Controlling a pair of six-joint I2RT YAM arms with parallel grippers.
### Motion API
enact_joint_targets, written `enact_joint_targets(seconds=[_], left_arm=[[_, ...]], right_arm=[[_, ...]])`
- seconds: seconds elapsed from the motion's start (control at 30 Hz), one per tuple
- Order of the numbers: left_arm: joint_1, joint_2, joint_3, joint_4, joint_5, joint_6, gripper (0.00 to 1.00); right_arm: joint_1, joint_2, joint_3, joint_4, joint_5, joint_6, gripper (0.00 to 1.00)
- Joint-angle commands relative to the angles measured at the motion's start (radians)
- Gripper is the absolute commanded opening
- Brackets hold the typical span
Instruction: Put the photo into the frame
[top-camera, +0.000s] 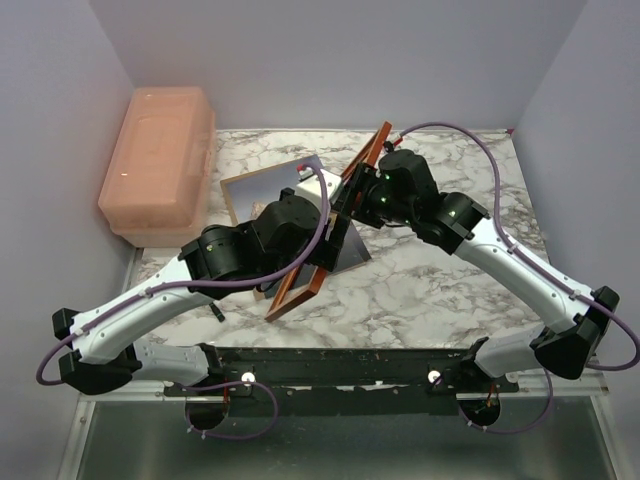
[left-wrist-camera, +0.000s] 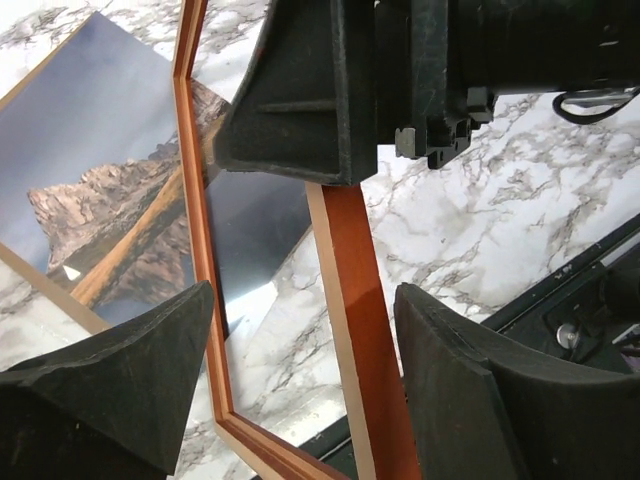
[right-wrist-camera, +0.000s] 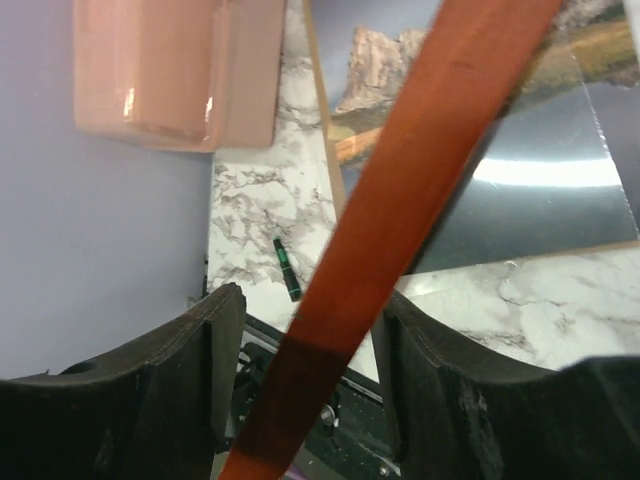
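The frame, red-orange, stands on edge and runs diagonally across the table's middle. The photo, a mountain over a lake, lies face up on a brown backing board behind it. It also shows in the left wrist view and in the right wrist view. My right gripper is closing on the frame's upper rail. My left gripper is open, with the frame's side rail between its jaws, close to the right finger.
A pink plastic box stands at the back left, also in the right wrist view. A small black and green pen-like thing lies near the table's front left edge. The black mounting rail runs along the near edge.
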Motion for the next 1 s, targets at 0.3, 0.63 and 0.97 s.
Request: enact_joint_targets(seconds=[0.3, 0.63, 0.97], left_arm=[[0.060, -0.184, -0.123, 0.139, 0.095, -0.015, 0.90], [0.350, -0.101, -0.280, 0.116, 0.435, -0.061, 0.85], [0.446, -0.032, -0.393, 0.188, 0.554, -0.072, 0.84]], right_arm=[[-0.008, -0.094, -0.056, -0.203, 0.193, -0.075, 0.20], [-0.008, -0.126, -0.084, -0.309, 0.319, -0.131, 0.14], [-0.019, -0.168, -0.046, -0.366, 0.458, -0.170, 0.08]])
